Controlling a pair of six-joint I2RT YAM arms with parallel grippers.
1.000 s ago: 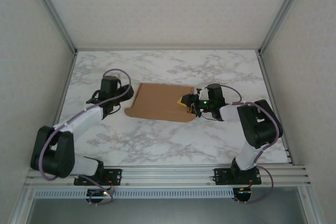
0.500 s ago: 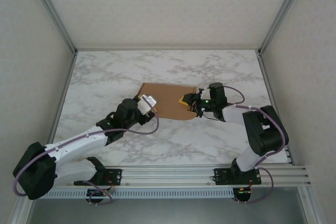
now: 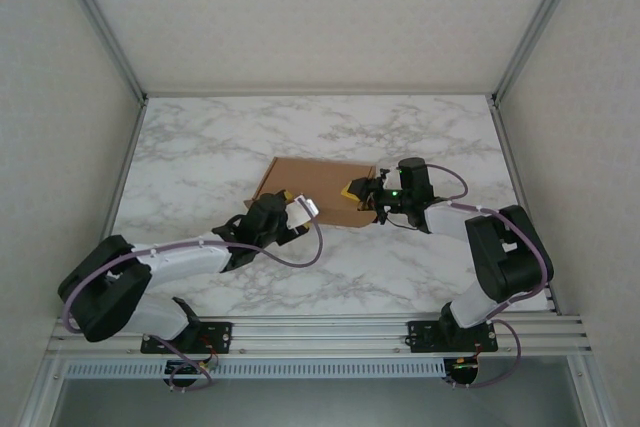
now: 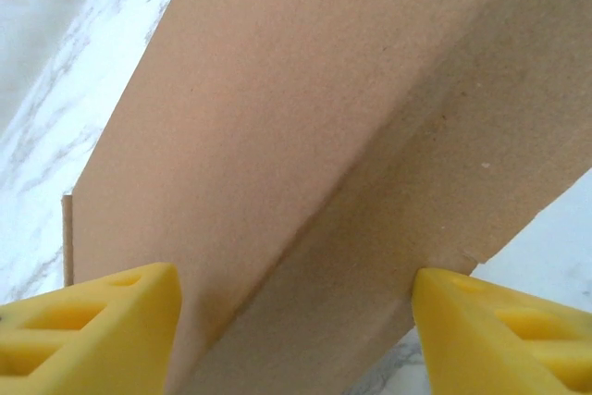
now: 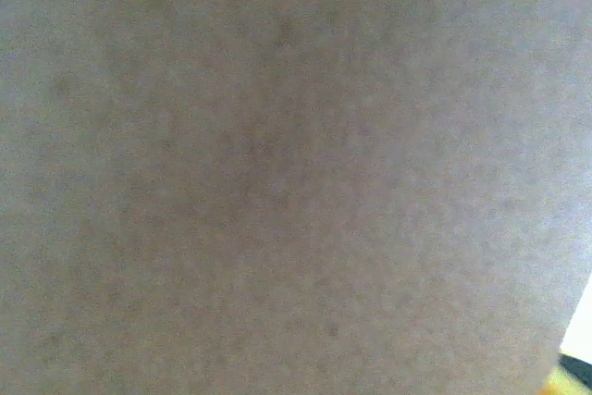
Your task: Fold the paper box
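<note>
Two grippers at one paper box point(image 3: 318, 190), flat near the middle of the marble table point(image 3: 430, 137), plain brown, far edge roughly parallel to the back wall. At the box's near-left corner, the left gripper point(image 3: 296, 209), its arm low across the near-left part of the table. From the left wrist, yellow fingers point(image 4: 92, 330) well apart at the bottom corners of the view, jaws plainly spread, nothing clamped. Between and beyond them, brown cardboard with a long straight crease point(image 4: 370, 164) running diagonally, a darker strip to the right of that crease, and bare marble at both the upper left and the lower right. At the box's right edge, the right gripper point(image 3: 357, 194), yellow tip on or just over the cardboard rim, a green light point(image 3: 392, 193) lit on the wrist behind it. From the right wrist, blurred brown cardboard very close to the lens, with a sliver of yellow finger point(image 5: 566, 381) in the bottom right corner. Cannot tell whether pinched onto the edge or merely resting beside it. Both grippers apart from each other, with the box's near edge between.
</note>
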